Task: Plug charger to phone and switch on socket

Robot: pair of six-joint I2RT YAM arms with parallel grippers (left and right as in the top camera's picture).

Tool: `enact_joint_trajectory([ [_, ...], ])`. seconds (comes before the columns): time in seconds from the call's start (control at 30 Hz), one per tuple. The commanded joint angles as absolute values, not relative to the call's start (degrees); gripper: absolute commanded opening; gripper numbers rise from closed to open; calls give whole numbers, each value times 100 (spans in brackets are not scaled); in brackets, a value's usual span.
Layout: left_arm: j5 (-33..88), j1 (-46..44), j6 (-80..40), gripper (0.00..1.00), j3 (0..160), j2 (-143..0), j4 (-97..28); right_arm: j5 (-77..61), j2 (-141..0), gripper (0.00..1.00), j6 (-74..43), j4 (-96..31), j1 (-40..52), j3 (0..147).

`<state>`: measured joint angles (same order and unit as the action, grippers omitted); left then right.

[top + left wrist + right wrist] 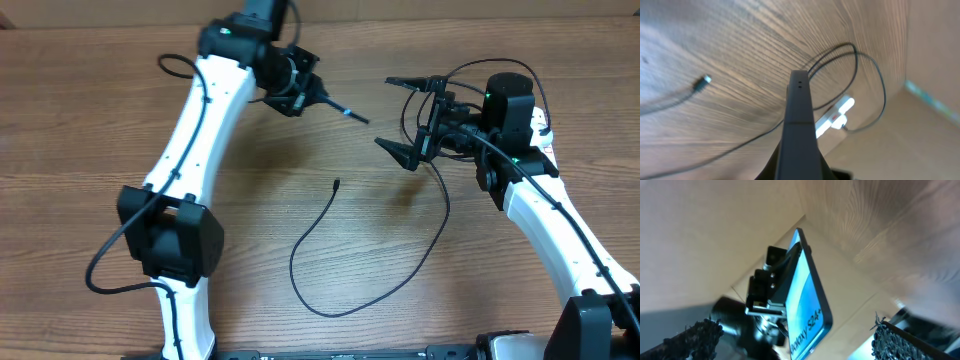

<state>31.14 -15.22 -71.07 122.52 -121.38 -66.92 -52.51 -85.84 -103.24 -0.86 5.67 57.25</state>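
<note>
My left gripper [303, 90] is shut on the phone [345, 110] and holds it edge-on above the table's far middle. In the right wrist view the phone [807, 295] shows its blue "Galaxy S24+" screen, clamped in the left gripper [766, 292]. My right gripper [400, 117] is open and empty, just right of the phone and facing it. The black charger cable [330, 305] loops on the table, its connector tip [336, 183] lying free; its other end runs under the right arm. The white socket strip [836, 116] shows in the left wrist view, behind the phone's edge [799, 115].
The wood-grain table [80, 120] carries the cable loop across its middle and front. A cardboard-coloured wall [935, 60] stands behind the table. The cable tip also shows in the left wrist view [703, 81].
</note>
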Motion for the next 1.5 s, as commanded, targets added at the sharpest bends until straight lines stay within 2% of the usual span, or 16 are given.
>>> enact_joint_trajectory([
  [0.0, 4176, -1223, -4984, 4, 12311, -12031, -6785, -5282, -8521, 100, -8980, -51, 552, 5848],
  [0.13, 4781, -939, -3044, 4, 12311, -12031, -7227, -5520, -8521, 100, -7773, -51, 552, 5848],
  [0.27, 5052, -705, -1546, 4, 12311, -12031, -7839, -5645, -8521, 100, -7144, -211, 552, 5848],
  [0.33, 5207, -565, -657, 9, 12311, -12031, -8246, -5693, -8521, 100, -6772, -340, 552, 5848],
  [0.43, 5258, -355, 91, 5, 12311, -12031, -8715, -5701, -8521, 100, -6543, -373, 628, 5848],
  [0.63, 5269, 139, 272, 4, 12311, -12031, -9004, -5048, -8521, 100, -6449, -458, 1160, 5852],
  [0.97, 5408, 454, 1081, 4, 12311, -12031, -9465, -2025, -8521, 100, -6248, -2648, 2298, 5859],
  [1.3, 5518, 454, 1076, 4, 12311, -12031, -9371, -1243, -8584, 99, -6180, -3271, 2620, 5964],
  [1.47, 5583, 456, 1074, 4, 12311, -12031, -9312, -1122, -9000, 98, -5767, -4147, 2620, 6709],
])
